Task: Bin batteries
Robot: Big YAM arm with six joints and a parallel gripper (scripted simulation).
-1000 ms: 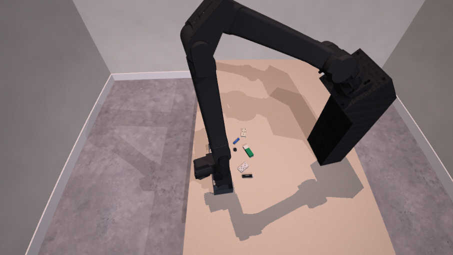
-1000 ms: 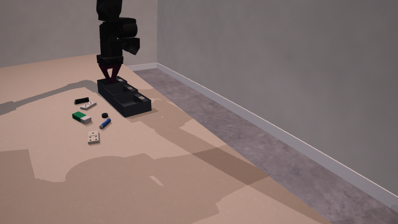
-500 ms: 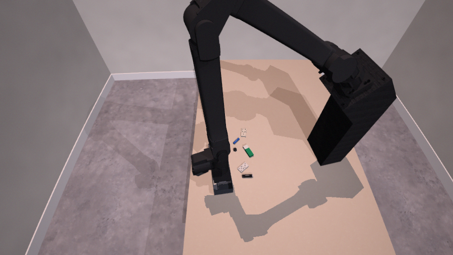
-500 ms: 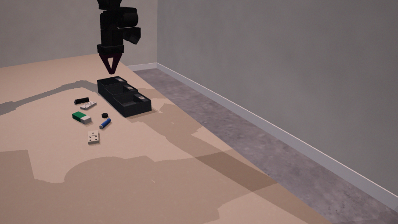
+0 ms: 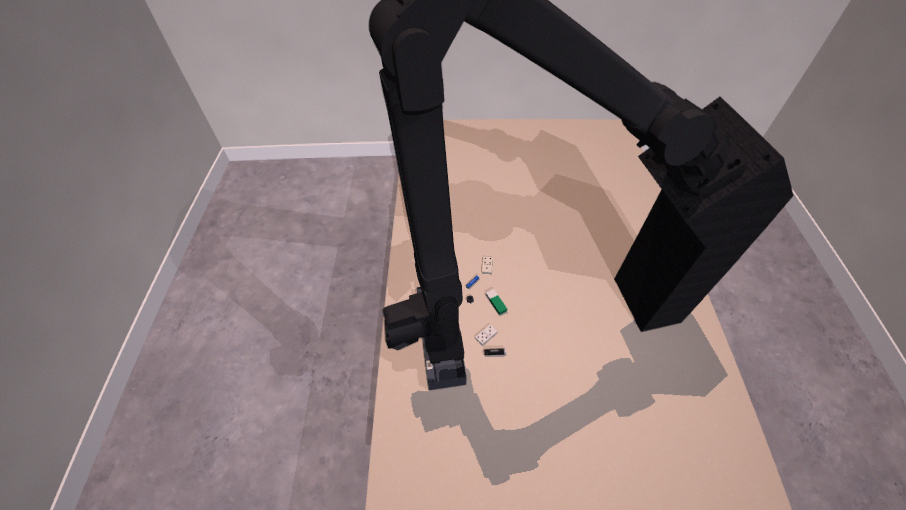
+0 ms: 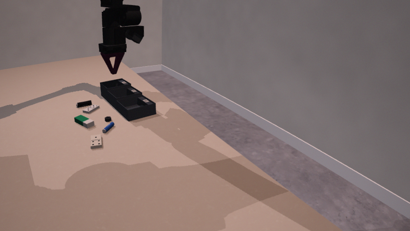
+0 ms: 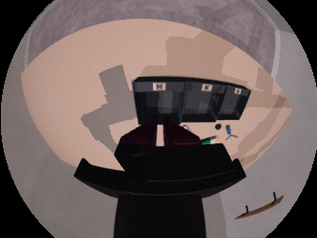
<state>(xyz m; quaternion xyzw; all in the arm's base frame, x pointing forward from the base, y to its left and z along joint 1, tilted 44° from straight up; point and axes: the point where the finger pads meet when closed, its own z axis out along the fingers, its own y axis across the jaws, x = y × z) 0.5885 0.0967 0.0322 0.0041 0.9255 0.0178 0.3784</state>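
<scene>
Hovering above the far end of the row of bins [image 6: 134, 110], the gripper [image 6: 112, 64] has its fingers drawn nearly together with nothing visible between them. The blue battery [image 6: 108, 127] lies on the table just beside the bins' near end, next to a small black cap [image 6: 107, 118]. It looks light, rigid, smooth and prone to rolling; pinch across its middle.

Bins [image 6: 127, 98]: row of three on worktop [image 6: 172, 186], near its edge | End effector [image 6: 112, 67]: above far end bin, nearly closed | Battery [image 6: 108, 127]: beside cap [image 6: 107, 118], near row | Dominoes [image 6: 96, 141], eraser [image 6: 83, 121]: further out from the bins.
</scene>
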